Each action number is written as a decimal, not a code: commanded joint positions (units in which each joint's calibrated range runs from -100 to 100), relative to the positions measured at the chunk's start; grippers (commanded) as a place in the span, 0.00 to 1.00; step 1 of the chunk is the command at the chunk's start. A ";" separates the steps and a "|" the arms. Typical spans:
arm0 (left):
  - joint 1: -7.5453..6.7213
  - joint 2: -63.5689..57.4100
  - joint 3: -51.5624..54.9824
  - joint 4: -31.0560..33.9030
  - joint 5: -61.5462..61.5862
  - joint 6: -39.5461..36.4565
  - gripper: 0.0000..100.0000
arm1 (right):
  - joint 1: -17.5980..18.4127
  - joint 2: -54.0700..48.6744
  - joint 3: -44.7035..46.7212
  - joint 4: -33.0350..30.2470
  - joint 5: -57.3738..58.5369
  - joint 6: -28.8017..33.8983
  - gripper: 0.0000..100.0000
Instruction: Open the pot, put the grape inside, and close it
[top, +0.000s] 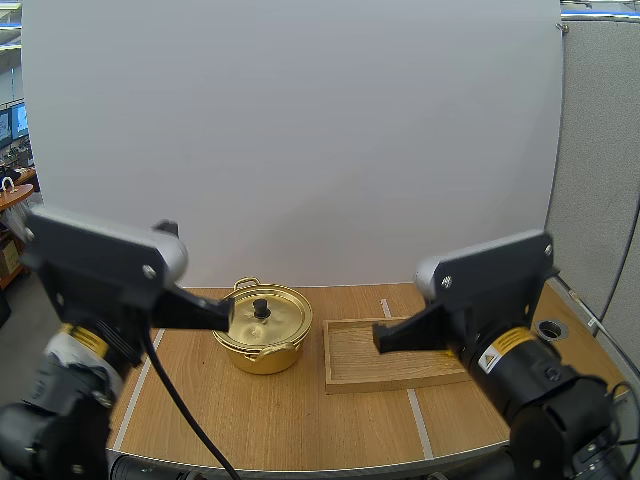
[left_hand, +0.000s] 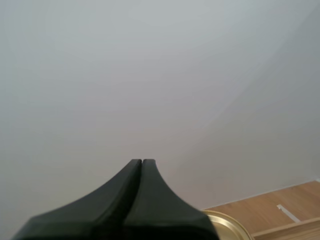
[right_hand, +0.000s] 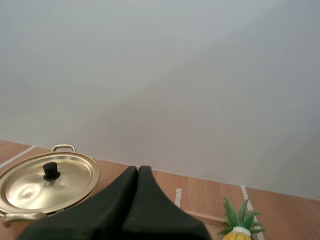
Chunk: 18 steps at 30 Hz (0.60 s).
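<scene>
**Lid back on: both arms raised, pot closed.**
The left jaws and right jaws are clenched on nothing above the wooden tabletop (top: 300, 420). The yellow arm labels (top: 503, 350) are too small to read. Beyond, the round gold metal pot (top: 262, 358) stands just beside the flat wooden tray (top: 350, 352), its gold lid (top: 285, 318) seated. Recommended: keep the jaws shut, leave the lid on, lower both arms to rest.
</scene>
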 joint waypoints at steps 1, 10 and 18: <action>0.34 -0.17 5.02 0.12 -5.96 -0.25 0.00 | -1.07 -0.39 3.52 -0.47 -2.85 -0.60 0.00; 0.34 -0.17 18.21 0.03 -21.44 -0.99 0.00 | -3.92 -0.39 12.69 -0.08 -14.87 -0.60 0.00; 1.04 -0.17 18.21 0.03 -16.13 -7.62 0.00 | -3.95 -0.39 12.69 0.05 -9.57 -0.16 0.00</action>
